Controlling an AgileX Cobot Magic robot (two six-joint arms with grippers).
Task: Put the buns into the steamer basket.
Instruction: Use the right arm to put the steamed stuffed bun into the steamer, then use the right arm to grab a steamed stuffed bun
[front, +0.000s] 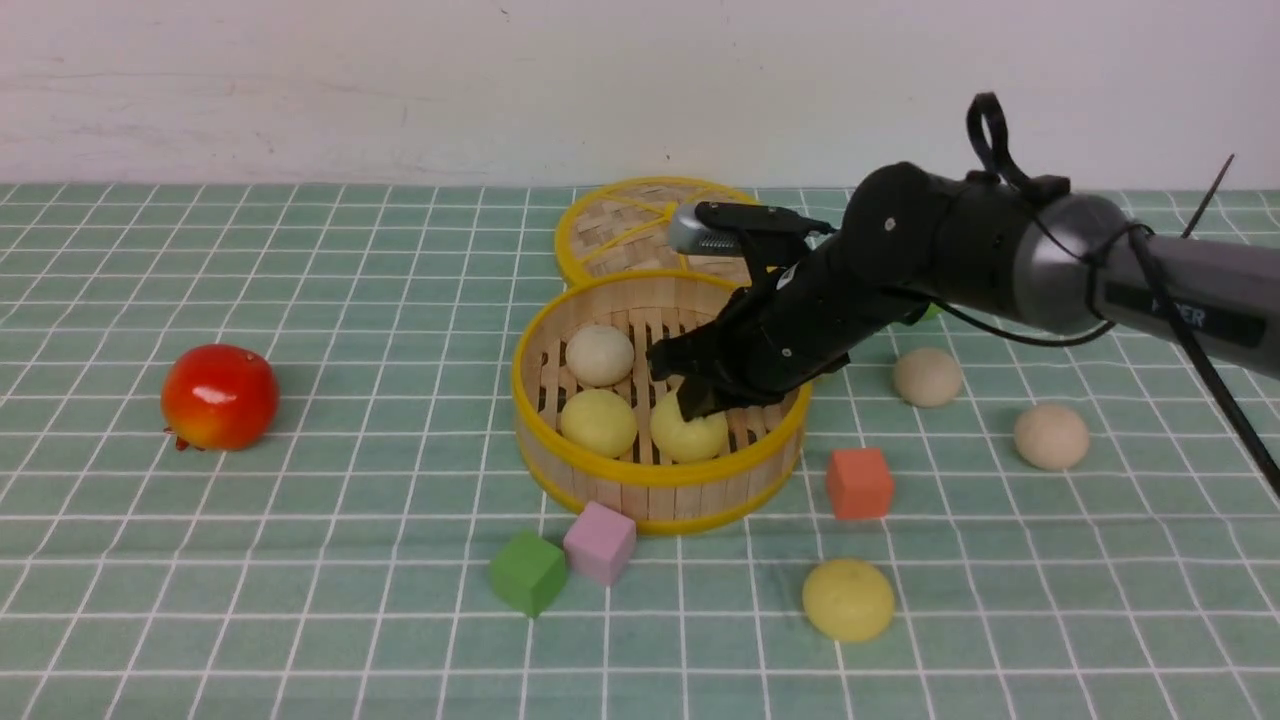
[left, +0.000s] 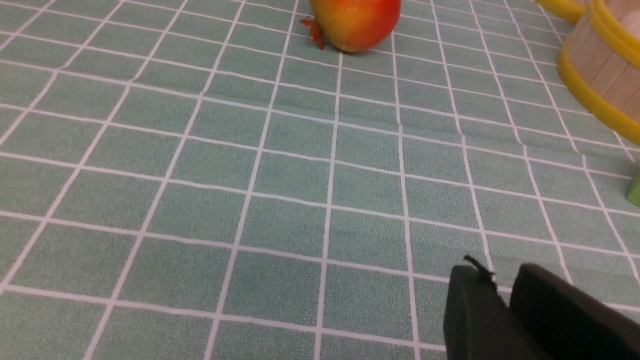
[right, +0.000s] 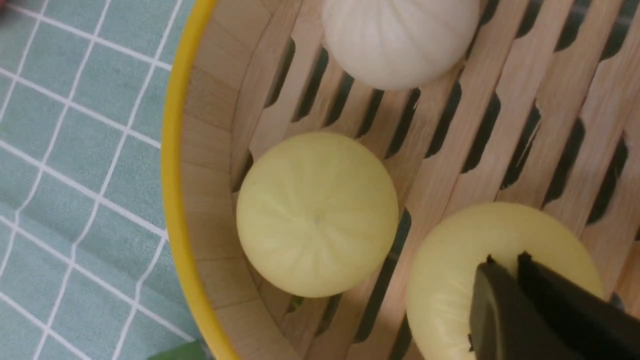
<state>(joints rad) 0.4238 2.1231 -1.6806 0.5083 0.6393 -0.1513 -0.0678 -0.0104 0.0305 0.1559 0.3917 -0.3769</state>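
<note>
Green checked cloth (front: 300, 560) covers the table, with the steamer basket (front: 600, 478) standing mid-table. My right gripper (front: 698, 405) reaches down inside it, fingers drawn close together against the top of a yellow bun (front: 690, 438) that sits on the slatted floor near the front wall. I cannot tell whether they pinch it or have let go. Beside it lie another yellow bun (front: 598, 422) and a cream bun (front: 600, 355).

I judge this to be the release: part the jaws fully, then lift straight up, so nothing drags the bun or clips the rim. Outside wait a beige bun (front: 928, 377), a second beige bun (front: 1051, 436) and a third yellow bun (front: 848, 599). My left gripper (left: 505, 300) hangs low over bare cloth, pads near each other; I cannot tell whether it is apart or together.
</note>
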